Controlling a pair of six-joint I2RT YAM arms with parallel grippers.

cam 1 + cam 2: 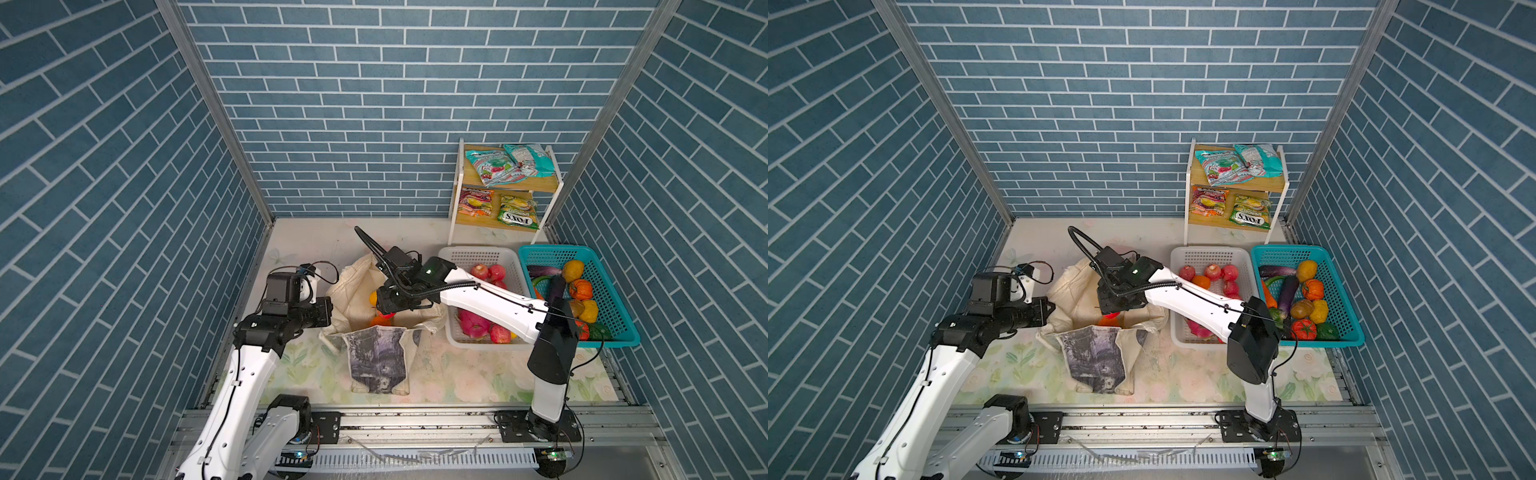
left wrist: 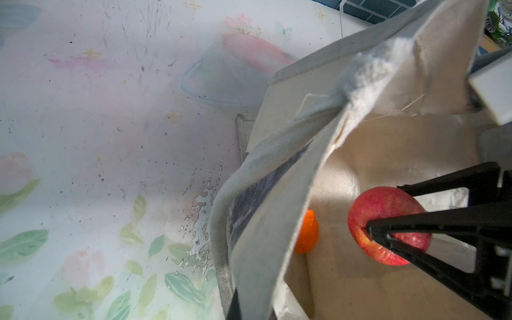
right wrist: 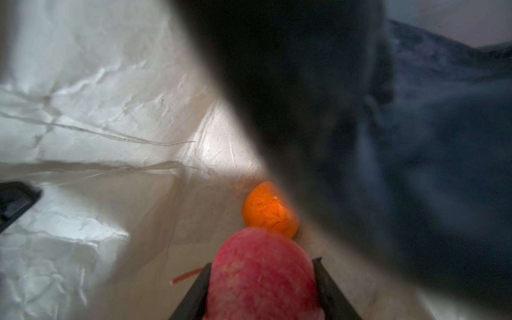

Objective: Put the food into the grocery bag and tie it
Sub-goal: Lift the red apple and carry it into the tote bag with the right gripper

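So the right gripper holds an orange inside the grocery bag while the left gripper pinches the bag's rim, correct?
No: the right gripper holds a red apple, not an orange, as the right wrist view shows. An orange lies loose on the floor of the grocery bag. The left gripper does pinch the rim.

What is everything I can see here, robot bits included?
table: one, pale floral, under everything
grocery bag: one, cream with grey print, middle
held apple: one, red, inside the bag
orange: at least one, orange, bag bottom
white basket: one, white, right of bag, holding red apples and pink dragon fruit
teal basket: one, teal, far right, holding mixed produce
shelf: one, wood and white, back right
snack packets: four, two teal above, two multicoloured below, on shelf
left claw: one, black, shut on bag rim
right claw: one, black, shut on held apple
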